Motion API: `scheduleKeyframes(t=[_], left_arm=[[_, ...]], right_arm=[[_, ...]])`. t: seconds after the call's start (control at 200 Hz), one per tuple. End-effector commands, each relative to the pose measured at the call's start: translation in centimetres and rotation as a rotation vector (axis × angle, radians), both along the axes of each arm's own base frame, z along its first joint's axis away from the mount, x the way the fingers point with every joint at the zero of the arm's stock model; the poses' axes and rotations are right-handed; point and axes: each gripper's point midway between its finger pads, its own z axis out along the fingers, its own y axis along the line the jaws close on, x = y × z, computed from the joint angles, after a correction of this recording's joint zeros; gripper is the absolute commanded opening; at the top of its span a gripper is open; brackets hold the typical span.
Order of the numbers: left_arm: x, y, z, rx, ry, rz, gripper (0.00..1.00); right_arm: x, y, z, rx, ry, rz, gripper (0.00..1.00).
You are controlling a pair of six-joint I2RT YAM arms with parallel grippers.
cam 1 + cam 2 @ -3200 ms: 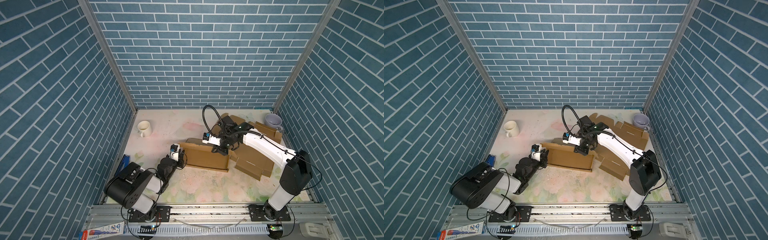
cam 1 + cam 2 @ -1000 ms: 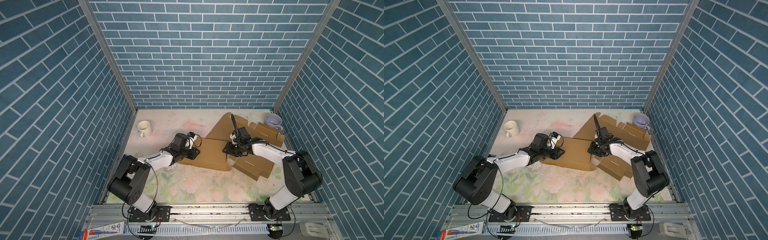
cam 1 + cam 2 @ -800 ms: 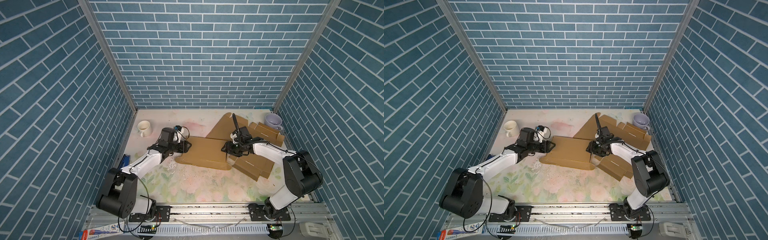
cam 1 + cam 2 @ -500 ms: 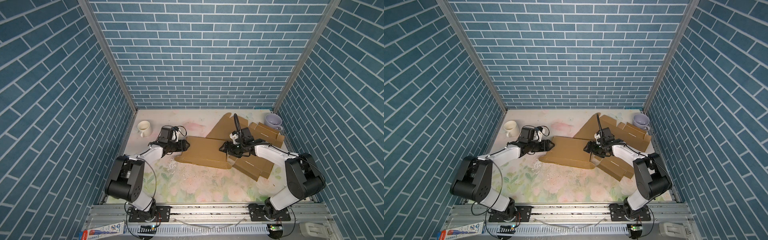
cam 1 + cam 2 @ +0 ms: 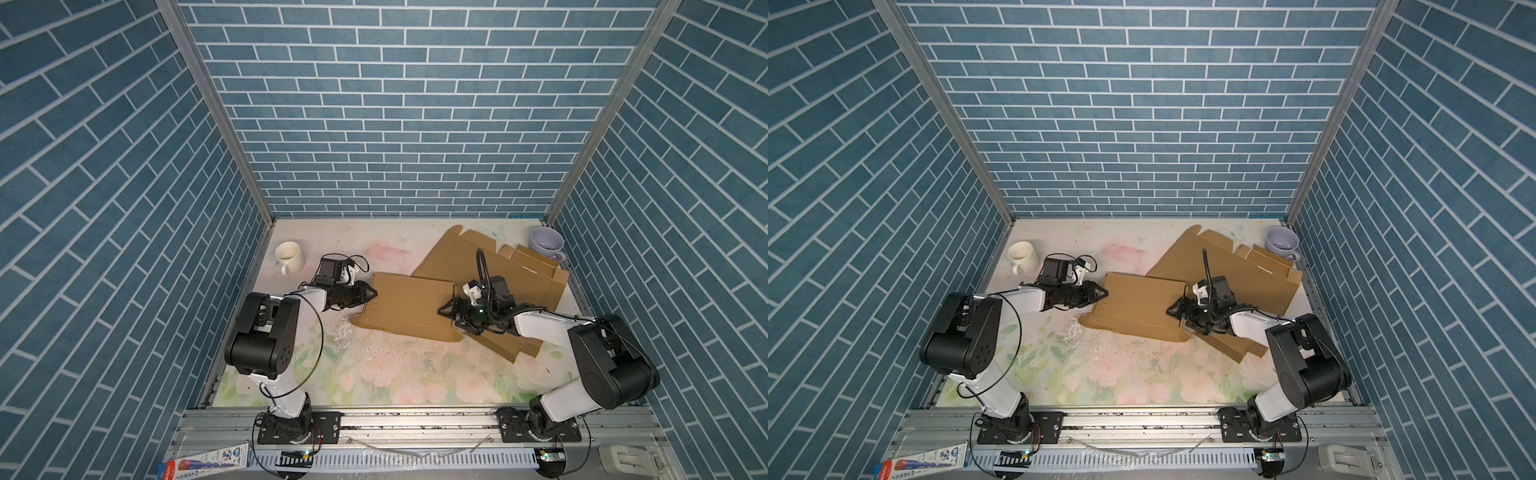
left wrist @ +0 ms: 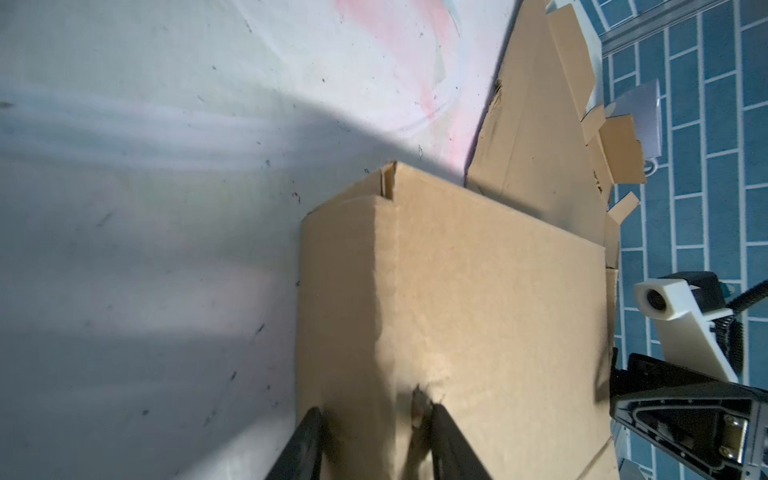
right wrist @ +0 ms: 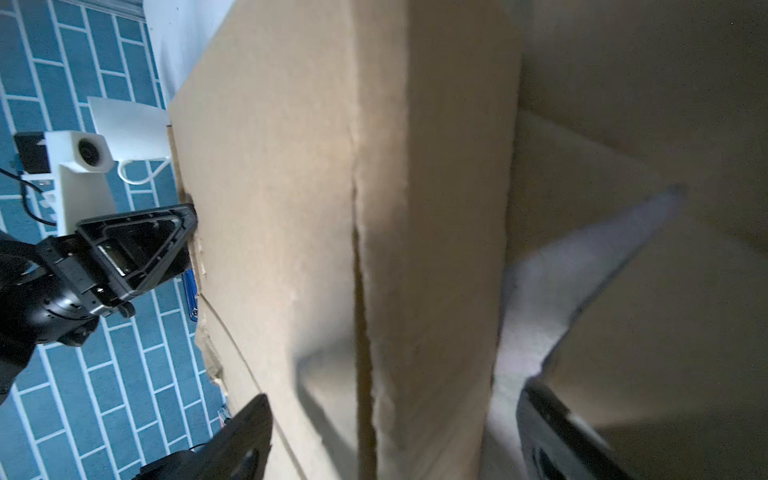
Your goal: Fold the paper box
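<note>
Near mid-table, the paper box point(image 5: 409, 305) is judged partly folded, its front flap untucked. Its left edge is straddled by the left gripper point(image 5: 372, 294), clamping undeterminable; the right gripper point(image 5: 451, 315) is spread wide around the right edge. Farther back, flat cardboard point(image 5: 457, 257) is seen.

The walls point(image 5: 374, 124) carry a running brick pattern, teal-blue with pale grey joints. The table point(image 5: 395, 374) has a cream surface printed with soft pink roses and green leaves, flecked with small dark specks. The paper box point(image 5: 407, 303) is plain kraft brown, as is the flat cardboard sheet point(image 5: 457, 257) behind it. Left of the paper box stands a cream-white mug point(image 5: 288, 254); to the far right of it is a pale lavender cup point(image 5: 545, 242). The left arm point(image 5: 307, 297) and right arm point(image 5: 540, 328) have white links and black joints. The left pincer point(image 5: 370, 293) and right pincer point(image 5: 449, 319) are black. In front of the paper box the rail point(image 5: 415, 419) is silver-grey. Front-left of the paper box lies a red, white and blue carton point(image 5: 203, 461).
</note>
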Motion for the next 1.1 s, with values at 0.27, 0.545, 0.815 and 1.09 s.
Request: scheduleKeyframes(t=[0.27, 0.545, 0.815, 1.09], left_arm=[[-3.4, 3.0, -7.0, 0.078, 0.308, 0.076, 0.30], [-1.9, 1.8, -4.0, 0.016, 0.205, 0.066, 0.43], [-1.0, 3.2, 9.2, 0.114, -0.173, 0.046, 0.68], [-7.6, -2.5, 17.3, 0.420, -0.787, -0.403, 0.77]], right_arm=[[0.3, 1.2, -0.3, 0.121, 0.020, -0.031, 0.99], [1.9, 2.8, 3.3, 0.270, -0.053, -0.046, 0.85], [3.3, 2.8, 6.0, 0.373, 0.083, -0.179, 0.57], [3.5, 2.8, 8.4, 0.397, 0.298, -0.227, 0.49]])
